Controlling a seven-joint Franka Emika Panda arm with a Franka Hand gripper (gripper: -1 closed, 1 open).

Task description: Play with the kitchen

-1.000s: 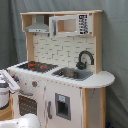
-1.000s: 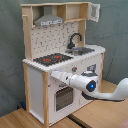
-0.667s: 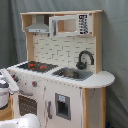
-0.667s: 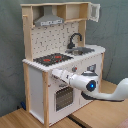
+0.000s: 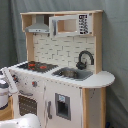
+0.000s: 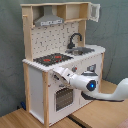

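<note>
The kitchen (image 6: 62,55) fills the centre of both exterior views, standing on a wooden floor (image 6: 20,119). In the second exterior view, the arm (image 6: 95,86) reaches from lower right; its pincer (image 6: 56,74) meets the front panel above the oven door (image 6: 62,97). Whether the pincer is spread cannot be told.

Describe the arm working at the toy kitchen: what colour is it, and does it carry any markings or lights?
In the second exterior view the arm is glossy white with rounded, tubular links. One joint has a dark round cap with a blue glowing light. No cables show. The wrist end narrows toward the kitchen front.
</note>
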